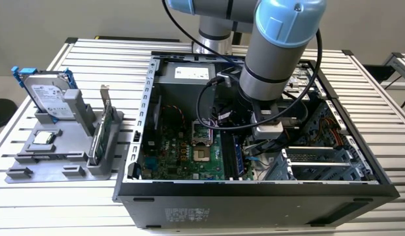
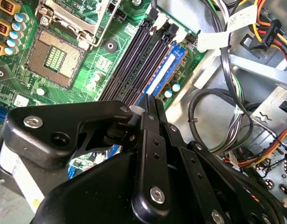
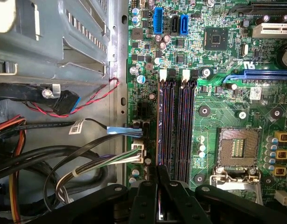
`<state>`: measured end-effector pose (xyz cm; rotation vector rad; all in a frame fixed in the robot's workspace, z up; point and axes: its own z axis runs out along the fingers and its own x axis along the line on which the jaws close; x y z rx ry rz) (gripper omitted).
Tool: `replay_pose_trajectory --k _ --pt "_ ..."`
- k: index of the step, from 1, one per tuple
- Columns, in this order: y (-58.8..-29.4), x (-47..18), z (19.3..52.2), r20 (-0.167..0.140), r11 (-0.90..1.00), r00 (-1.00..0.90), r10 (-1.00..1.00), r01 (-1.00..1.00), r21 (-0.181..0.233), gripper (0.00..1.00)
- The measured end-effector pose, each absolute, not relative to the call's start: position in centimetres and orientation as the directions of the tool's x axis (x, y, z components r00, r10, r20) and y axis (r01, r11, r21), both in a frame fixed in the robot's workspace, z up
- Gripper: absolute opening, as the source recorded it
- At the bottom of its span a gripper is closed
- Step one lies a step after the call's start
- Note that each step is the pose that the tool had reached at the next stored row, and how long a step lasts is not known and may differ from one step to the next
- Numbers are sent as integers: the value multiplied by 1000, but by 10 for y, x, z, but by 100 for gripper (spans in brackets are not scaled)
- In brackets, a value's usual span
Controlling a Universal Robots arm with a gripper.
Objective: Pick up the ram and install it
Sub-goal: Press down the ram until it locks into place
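reaching into the open computer case (image 1: pixel 255 189) on the slatted desk (image 1: pixel 91 201), the arm hangs its jaws over the memory slots at the motherboard's (image 1: pixel 183 157) edge in the exterior view. a blue-tinted stick, likely the ram (image 1: pixel 237 155), stands in the slot row below the wrist. to the exterior view's left, a grey holder (image 1: pixel 65 162) keeps a hard drive (image 1: pixel 48 96) and a green card (image 1: pixel 102 132).

in the second wrist view, the gripper (image 2: pixel 149 105) has its jaws drawn together, tips at the near end of the ram (image 2: pixel 164 70), a blue-edged stick in the slot beside two empty black ones. whether the tips pinch it or only press on it cannot be told.

in the first wrist view, the gripper (image 3: pixel 158 175) meets the end of the slot rows (image 3: pixel 176 126), with loose cables (image 3: pixel 87 163) just beside.

the risk, as judged: a stick seated unevenly would jam or bend under pressure, and the nearby wires could snag the jaws.
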<state>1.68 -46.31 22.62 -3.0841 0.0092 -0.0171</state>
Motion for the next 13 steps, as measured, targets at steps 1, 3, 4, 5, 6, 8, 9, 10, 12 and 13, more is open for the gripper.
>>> replay_pose_trajectory --k 1,3,4,5,6,8,9,10,12,13 --pt "-463 17 226 11 -998 1000 -6 -6 -57 0" --pt "-463 17 226 11 -998 1000 -6 -5 -57 0" --pt "-463 17 226 11 -998 1000 -6 -6 -57 0" --pt "-463 17 226 11 -998 1000 -6 -6 -57 0" --pt "-463 17 226 11 -998 1000 -6 -6 -57 0" --pt "-463 17 226 11 -998 1000 -6 -6 -57 0" --pt "-463 17 226 11 -998 1000 -6 -6 -58 0" --pt "-463 17 226 11 -998 1000 -6 -6 -58 0" --pt "-463 17 226 11 -998 1000 -6 -6 -57 0" --pt "-463 17 226 11 -998 1000 -6 -6 -57 0"
